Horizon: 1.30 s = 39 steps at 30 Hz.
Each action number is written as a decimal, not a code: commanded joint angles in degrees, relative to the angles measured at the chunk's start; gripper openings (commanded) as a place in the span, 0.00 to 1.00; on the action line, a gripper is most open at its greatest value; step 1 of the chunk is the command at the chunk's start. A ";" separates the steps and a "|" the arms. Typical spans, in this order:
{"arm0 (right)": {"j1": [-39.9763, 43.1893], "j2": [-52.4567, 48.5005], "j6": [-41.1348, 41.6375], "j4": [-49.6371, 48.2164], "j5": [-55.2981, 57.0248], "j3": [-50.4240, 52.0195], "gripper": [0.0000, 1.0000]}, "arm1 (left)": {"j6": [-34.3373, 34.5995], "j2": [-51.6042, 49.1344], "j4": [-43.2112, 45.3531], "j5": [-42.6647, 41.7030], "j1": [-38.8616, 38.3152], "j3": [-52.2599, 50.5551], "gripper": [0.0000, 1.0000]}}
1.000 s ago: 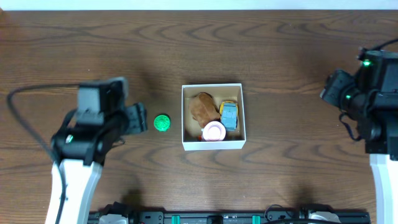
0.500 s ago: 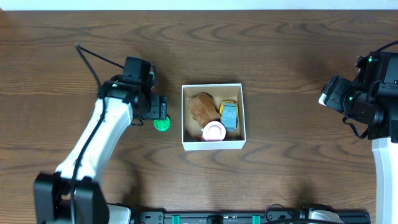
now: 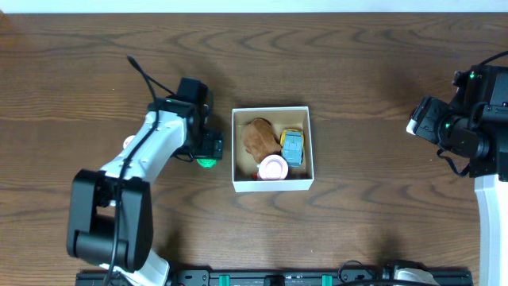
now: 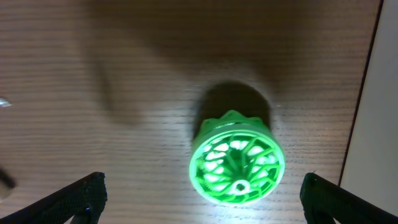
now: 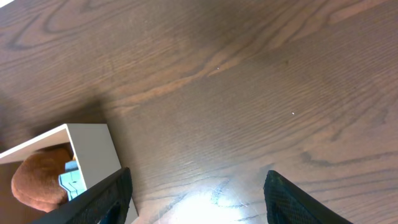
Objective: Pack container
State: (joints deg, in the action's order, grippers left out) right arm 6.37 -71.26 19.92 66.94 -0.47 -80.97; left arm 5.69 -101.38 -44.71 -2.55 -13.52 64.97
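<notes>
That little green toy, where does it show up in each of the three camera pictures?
Overhead: the green toy lies on the table just left of the container.
Left wrist: near the middle of the picture, brightly lit.
Right wrist: not in it.
Shared landmark: the container's white wall, at the left wrist's right edge and the right wrist's lower left.

Dark wood-grain table (image 3: 357, 63), black rail (image 3: 317, 278) along its near edge
</notes>
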 commanded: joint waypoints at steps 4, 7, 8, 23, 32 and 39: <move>0.37 -0.33 -1.81 0.39 -0.24 -0.22 0.70 | -0.52 -1.62 0.70 1.07 -1.75 0.81 0.99; 0.37 -0.33 -1.81 0.81 -0.24 -0.22 0.70 | -0.52 -1.62 1.51 1.09 -1.73 -0.04 1.00; 0.37 -0.33 -1.81 0.87 -0.22 -0.22 0.70 | -0.52 -1.62 1.90 1.09 -1.70 -0.39 0.99; 0.37 -0.33 -2.03 1.68 -0.24 -0.22 0.70 | -0.55 -2.80 5.75 1.14 -1.66 -4.48 0.99; 0.37 -0.33 -2.43 2.27 -0.22 -0.22 0.71 | -0.50 -6.91 5.81 1.09 -1.68 -4.48 0.99; 0.37 -0.33 -2.43 2.27 -0.22 -0.22 0.71 | -0.50 -6.84 5.79 1.07 -1.68 -4.48 1.00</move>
State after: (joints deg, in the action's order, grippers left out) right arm 6.37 -71.26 18.59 69.14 -0.47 -80.97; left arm 5.69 -105.56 -38.70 -3.18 -15.16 61.28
